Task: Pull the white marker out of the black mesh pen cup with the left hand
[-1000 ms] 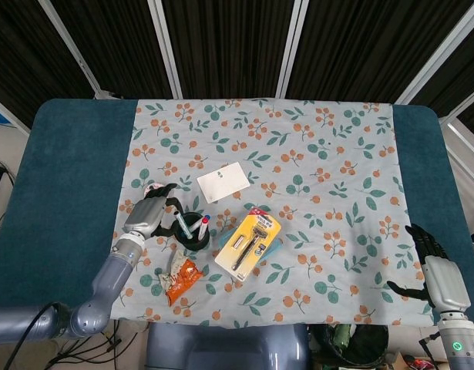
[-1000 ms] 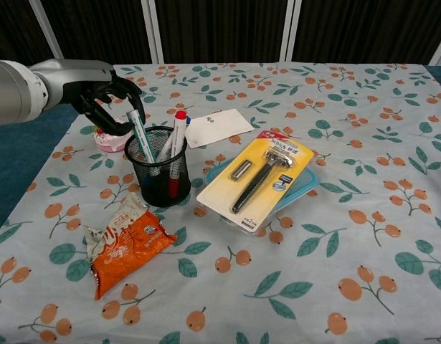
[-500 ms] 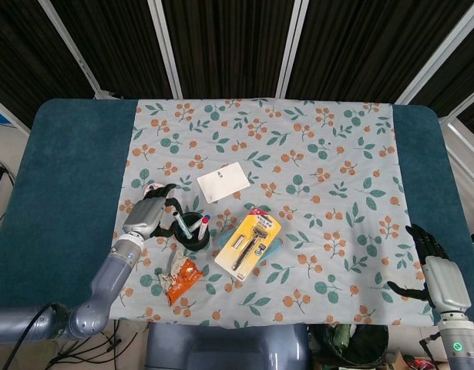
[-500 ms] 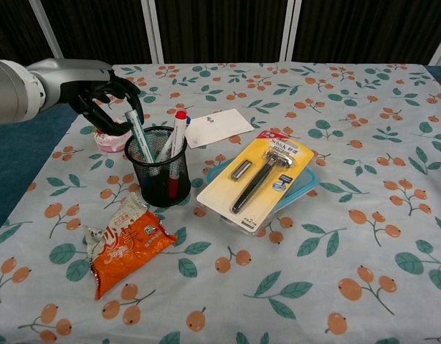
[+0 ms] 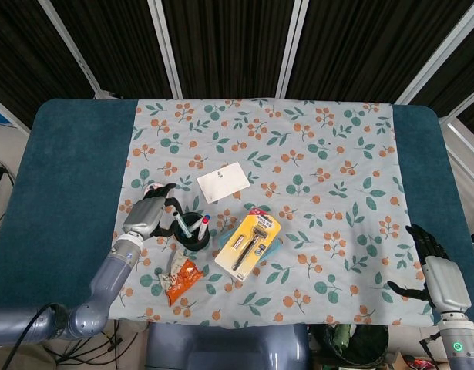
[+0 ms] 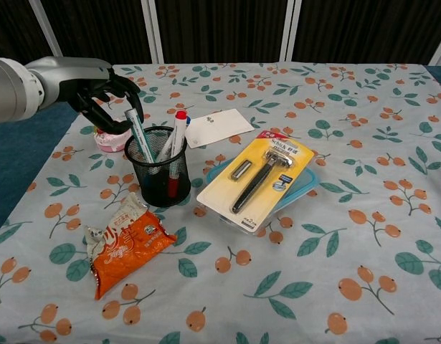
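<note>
Barely shifted, left robot hand (image 6: 105, 97) nears white marker (image 6: 138, 133); one cup (image 6: 158, 176).

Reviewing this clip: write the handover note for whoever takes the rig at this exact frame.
Left hand: fingers curled around the top of the white marker; a firm grip cannot be confirmed.
Right hand: open, holding nothing, at the table's near right edge.
The marker stands tilted in the black mesh pen cup, beside a red-capped pen.
Done: the reach to the marker.
Left: secure the grip, lift the marker clear of the cup.
</note>
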Robot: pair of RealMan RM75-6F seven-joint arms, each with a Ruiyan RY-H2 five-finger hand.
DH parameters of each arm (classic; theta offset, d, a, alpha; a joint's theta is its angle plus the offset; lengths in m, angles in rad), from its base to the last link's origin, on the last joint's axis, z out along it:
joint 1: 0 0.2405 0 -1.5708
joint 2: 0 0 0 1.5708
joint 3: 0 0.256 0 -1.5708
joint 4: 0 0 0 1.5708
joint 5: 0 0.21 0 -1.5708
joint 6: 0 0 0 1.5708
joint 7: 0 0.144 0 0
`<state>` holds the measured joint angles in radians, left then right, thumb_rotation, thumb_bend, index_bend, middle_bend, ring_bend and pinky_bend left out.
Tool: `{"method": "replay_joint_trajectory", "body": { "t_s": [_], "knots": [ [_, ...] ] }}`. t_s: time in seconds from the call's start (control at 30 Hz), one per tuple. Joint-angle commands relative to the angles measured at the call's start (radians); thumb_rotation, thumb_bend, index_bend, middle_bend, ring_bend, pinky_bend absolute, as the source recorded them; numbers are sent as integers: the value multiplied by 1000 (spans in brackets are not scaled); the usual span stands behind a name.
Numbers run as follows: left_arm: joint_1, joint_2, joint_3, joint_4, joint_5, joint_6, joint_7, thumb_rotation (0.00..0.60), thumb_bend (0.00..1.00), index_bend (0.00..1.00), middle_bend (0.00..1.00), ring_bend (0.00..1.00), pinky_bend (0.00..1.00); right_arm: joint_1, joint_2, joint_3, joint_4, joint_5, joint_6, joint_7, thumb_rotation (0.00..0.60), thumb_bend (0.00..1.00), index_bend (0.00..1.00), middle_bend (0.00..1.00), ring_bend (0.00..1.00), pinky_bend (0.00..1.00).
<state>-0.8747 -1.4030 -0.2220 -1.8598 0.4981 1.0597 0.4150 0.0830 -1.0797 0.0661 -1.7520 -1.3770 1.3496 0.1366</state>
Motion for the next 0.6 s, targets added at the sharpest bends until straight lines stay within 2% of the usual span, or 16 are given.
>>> {"method": "replay_joint_trajectory", "body": {
  "t_s": [0.03,0.3,0.6],
  "knots": [
    [0,2,-3,-3,0,0,-4,600,451,465,38,0,0,0,0,0,0,0,0,0,600,141,0,0,0,128],
    [1,58,-28,-65,13,4,-15,600,451,468,39,0,0,0,0,0,1,-1,0,1,600,142,0,0,0,128],
    [26,216,-75,-211,59,0,-63,600,451,469,40,0,0,-1,-1,0,-1,2,0,0,600,142,0,0,0,128]
  ]
}}
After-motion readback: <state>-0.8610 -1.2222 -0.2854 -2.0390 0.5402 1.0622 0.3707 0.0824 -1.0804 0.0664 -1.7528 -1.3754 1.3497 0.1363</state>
